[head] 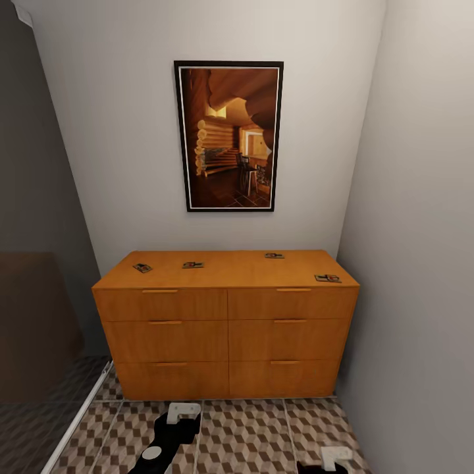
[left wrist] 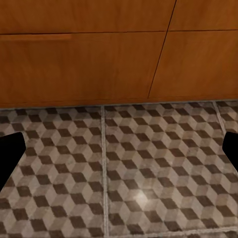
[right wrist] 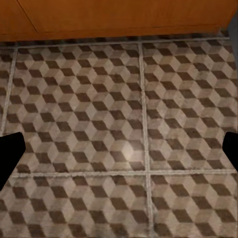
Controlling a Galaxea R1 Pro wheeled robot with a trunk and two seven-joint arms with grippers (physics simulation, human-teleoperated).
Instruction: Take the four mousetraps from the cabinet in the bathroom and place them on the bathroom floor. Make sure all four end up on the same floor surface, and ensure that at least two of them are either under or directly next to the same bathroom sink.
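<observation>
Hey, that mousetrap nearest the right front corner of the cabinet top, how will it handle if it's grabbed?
The mousetrap looks thin and flat, so probably stiff and light. Lying flush on the cabinet, it likely offers little edge and may slide if nudged.

A tall black-framed picture (head: pixel 228 136) of a log-cabin interior hangs on the plain white wall (head: pixel 118 131), centred.

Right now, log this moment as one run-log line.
stage: facing cabinet | mousetraps: four on cabinet top, none picked | left gripper: open, empty, over floor | right gripper: open, empty
</observation>
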